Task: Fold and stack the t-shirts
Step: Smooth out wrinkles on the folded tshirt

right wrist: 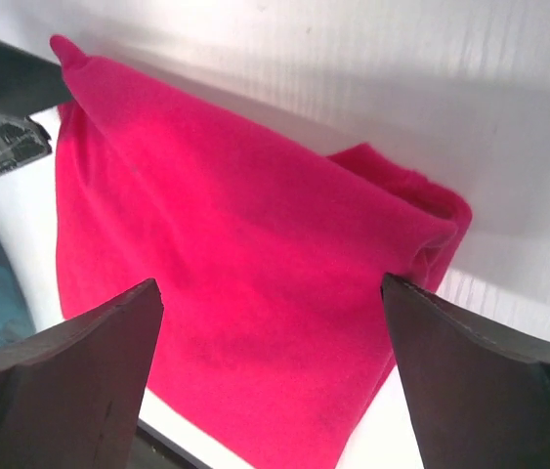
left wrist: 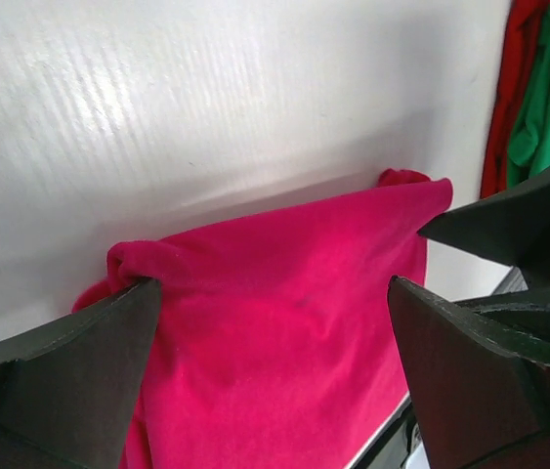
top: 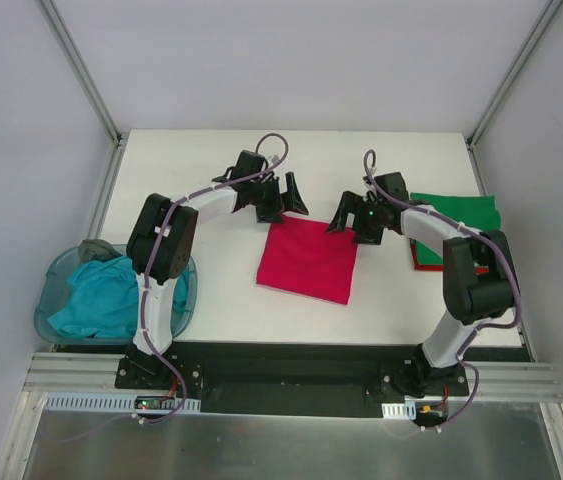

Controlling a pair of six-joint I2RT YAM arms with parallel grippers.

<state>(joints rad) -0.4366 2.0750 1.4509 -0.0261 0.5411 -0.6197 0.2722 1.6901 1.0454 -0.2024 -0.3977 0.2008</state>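
A crimson t-shirt [top: 306, 260] lies folded into a square on the white table [top: 211, 170], near the middle. My left gripper [top: 283, 198] hovers open just above its far left corner, nothing between the fingers. My right gripper [top: 353, 218] stands open over the far right corner, also empty. In the left wrist view the crimson shirt [left wrist: 284, 322] fills the gap of the open left gripper [left wrist: 275, 283]. The right wrist view shows the same shirt [right wrist: 255, 264] below the open right gripper [right wrist: 270, 283]. A folded green t-shirt [top: 456, 215] rests on a folded red one [top: 428, 264] at the right.
A translucent blue tub [top: 56, 300] stands at the table's near left edge, holding a crumpled teal t-shirt [top: 106, 295] and a bit of grey cloth [top: 96, 250]. Metal frame posts rise at both far corners.
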